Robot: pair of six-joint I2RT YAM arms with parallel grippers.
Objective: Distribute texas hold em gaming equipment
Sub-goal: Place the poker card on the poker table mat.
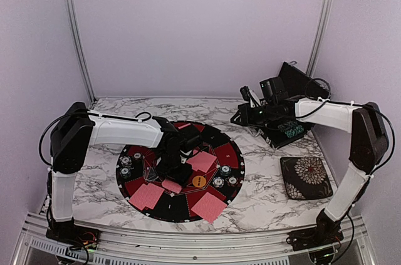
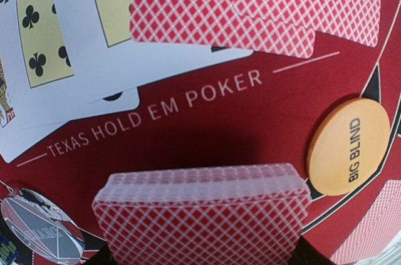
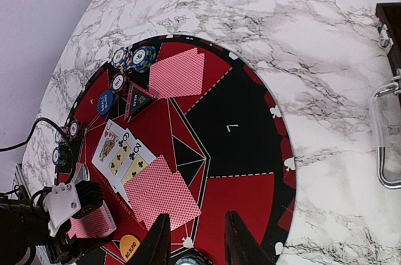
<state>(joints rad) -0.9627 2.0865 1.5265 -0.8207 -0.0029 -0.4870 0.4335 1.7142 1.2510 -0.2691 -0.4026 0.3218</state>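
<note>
Left tool [image 1: 170, 177] pinches a thick deck of pink-red-backed playing cards [image 2: 203, 221] by its sides, low over the round red-and-black poker mat [image 1: 216, 133] that lies in the middle of the white marbled tabletop [image 1: 263, 199]. Just beside the deck on the mat sits an orange round "BIG BLIND" button disc [image 2: 348, 146], and three face-up white club cards [image 3: 122, 152] lie just past it, partly covered by a pair of face-down red-backed cards [image 3: 163, 193]. More face-down pairs [image 1: 208, 206] rest toward the mat's near rim. Small stacks of striped poker chips [image 3: 133, 58] and a blue round button disc [image 3: 105, 102] lie near the mat's edge. Right tool [image 3: 195, 240] hangs with its fingers spread, gripping nothing, near the tabletop's far right corner above the open black hinged case [image 1: 288, 128]. A dark square flower-patterned tray [image 1: 305, 177] lies by the right edge.
</note>
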